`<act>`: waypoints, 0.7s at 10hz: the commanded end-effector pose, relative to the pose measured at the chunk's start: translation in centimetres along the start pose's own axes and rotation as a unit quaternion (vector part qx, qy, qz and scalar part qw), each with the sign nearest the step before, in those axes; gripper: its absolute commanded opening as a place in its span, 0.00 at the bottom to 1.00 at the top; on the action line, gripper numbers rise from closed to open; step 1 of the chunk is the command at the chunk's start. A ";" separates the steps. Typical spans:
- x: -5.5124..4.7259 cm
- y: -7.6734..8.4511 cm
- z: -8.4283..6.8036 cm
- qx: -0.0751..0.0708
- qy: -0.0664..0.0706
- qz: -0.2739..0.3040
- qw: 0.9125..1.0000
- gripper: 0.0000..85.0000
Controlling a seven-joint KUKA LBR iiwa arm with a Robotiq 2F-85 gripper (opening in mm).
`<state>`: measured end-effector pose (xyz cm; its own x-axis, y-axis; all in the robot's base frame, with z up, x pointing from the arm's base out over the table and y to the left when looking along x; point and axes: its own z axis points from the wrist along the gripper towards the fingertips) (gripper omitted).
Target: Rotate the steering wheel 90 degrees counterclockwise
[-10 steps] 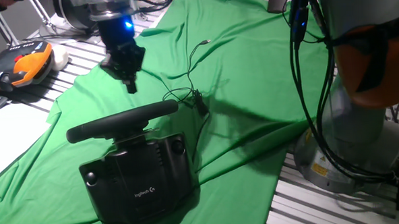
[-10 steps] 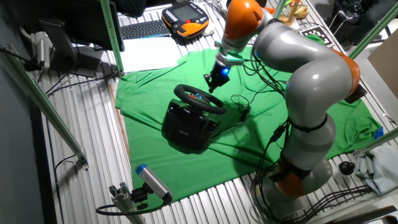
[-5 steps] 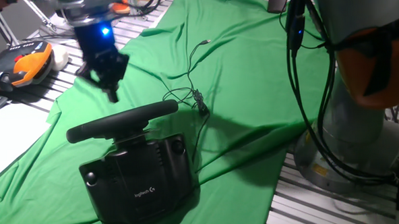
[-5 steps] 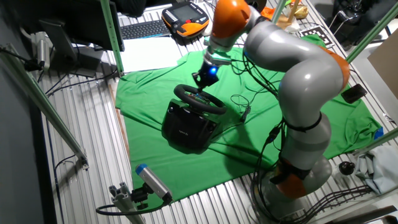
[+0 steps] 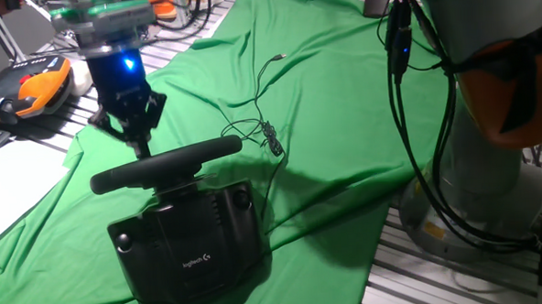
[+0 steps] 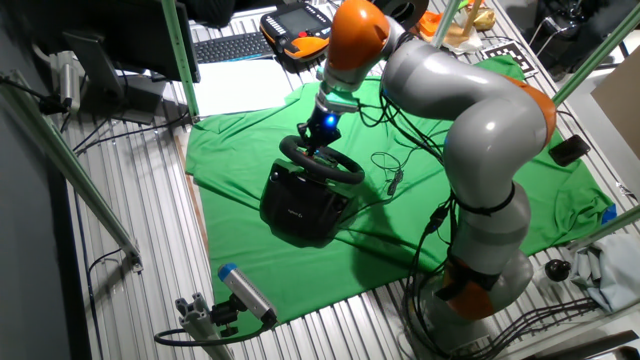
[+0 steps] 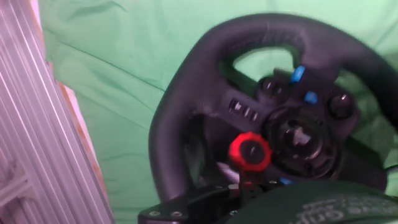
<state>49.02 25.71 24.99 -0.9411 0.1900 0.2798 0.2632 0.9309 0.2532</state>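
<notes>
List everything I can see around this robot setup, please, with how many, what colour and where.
steering wheel: one, black rim with a red dial and blue buttons, on a black Logitech base at the cloth's near side.
green cloth: one, spread over the slatted table.
thin cable: one, black, lying on the cloth behind the wheel.
orange-and-black handheld controller: one, at the table's edge beside the cloth.
keyboard: one, black, at the table's far side.
arm: one, grey with orange joints, reaching over the cloth.
end effector: one, black with a blue light, just above the wheel rim.
</notes>
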 end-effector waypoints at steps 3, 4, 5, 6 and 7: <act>0.1 0.0 0.0 -0.001 0.005 0.004 1.000 0.00; 0.1 0.0 0.0 -0.001 0.005 0.004 1.000 0.00; 0.1 0.0 0.0 -0.002 0.004 0.004 1.000 0.00; 0.1 0.0 0.0 -0.002 0.004 0.004 1.000 0.00; 0.1 0.0 -0.1 0.000 0.004 0.002 1.000 0.00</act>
<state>48.94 25.70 25.07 -0.9394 0.1906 0.2850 0.2642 0.9322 0.2474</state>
